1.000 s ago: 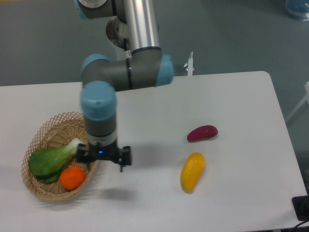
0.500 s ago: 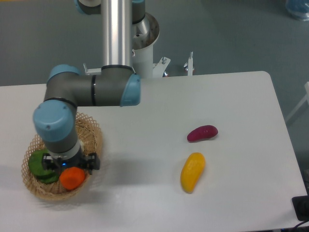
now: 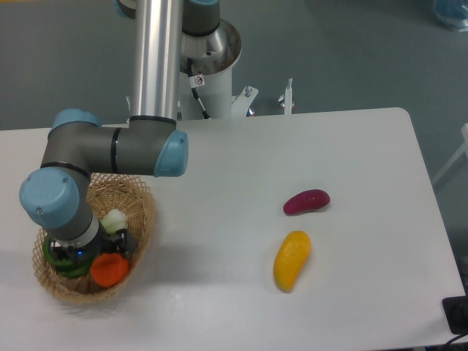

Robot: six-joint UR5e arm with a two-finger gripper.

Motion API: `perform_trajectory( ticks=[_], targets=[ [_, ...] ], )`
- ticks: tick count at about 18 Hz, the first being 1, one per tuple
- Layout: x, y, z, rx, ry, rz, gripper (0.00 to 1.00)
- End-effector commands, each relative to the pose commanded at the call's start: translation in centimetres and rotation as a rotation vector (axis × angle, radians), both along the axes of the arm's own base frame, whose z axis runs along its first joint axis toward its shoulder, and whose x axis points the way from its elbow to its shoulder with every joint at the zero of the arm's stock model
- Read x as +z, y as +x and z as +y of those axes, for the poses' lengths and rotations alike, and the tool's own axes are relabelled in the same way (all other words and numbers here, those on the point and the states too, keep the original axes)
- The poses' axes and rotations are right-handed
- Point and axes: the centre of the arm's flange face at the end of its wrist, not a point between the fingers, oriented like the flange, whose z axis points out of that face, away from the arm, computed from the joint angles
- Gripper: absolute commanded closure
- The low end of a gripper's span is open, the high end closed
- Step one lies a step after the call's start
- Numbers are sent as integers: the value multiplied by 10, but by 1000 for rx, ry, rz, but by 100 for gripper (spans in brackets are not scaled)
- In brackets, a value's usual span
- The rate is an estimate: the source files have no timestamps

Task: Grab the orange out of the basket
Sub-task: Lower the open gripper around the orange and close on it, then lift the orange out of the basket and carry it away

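Note:
The orange (image 3: 110,270) is a small bright orange-red fruit lying in the near right part of the woven wicker basket (image 3: 140,219) at the table's left. A green leafy vegetable with a white stem (image 3: 113,220) lies in the basket beside it, mostly covered by the arm. My gripper (image 3: 86,256) hangs straight down over the basket, just left of and above the orange. Its fingers are open.
A yellow mango-like fruit (image 3: 292,260) and a purple-red fruit (image 3: 306,201) lie on the white table (image 3: 351,146) to the right. The arm's base post (image 3: 208,66) stands at the table's back edge. A dark object (image 3: 457,314) sits at the near right corner.
The arm has swung left from beside the basket's right rim to over the basket, and the wrist now covers most of the green vegetable. The orange has not moved.

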Motion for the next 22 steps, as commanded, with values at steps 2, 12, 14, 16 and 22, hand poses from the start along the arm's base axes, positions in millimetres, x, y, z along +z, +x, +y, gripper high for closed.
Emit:
perform_trajectory(
  ticks=[2, 12, 14, 16, 22],
  targets=[
    [-8, -1, 2, 11, -11, 3, 0],
    [-22, -5, 12, 10, -18, 6, 0],
    [-19, -4, 13, 9, -15, 7, 13],
    [-17, -5, 12, 10, -15, 7, 31],
    [-1, 1, 13, 0, 5, 10, 34]
  ],
)
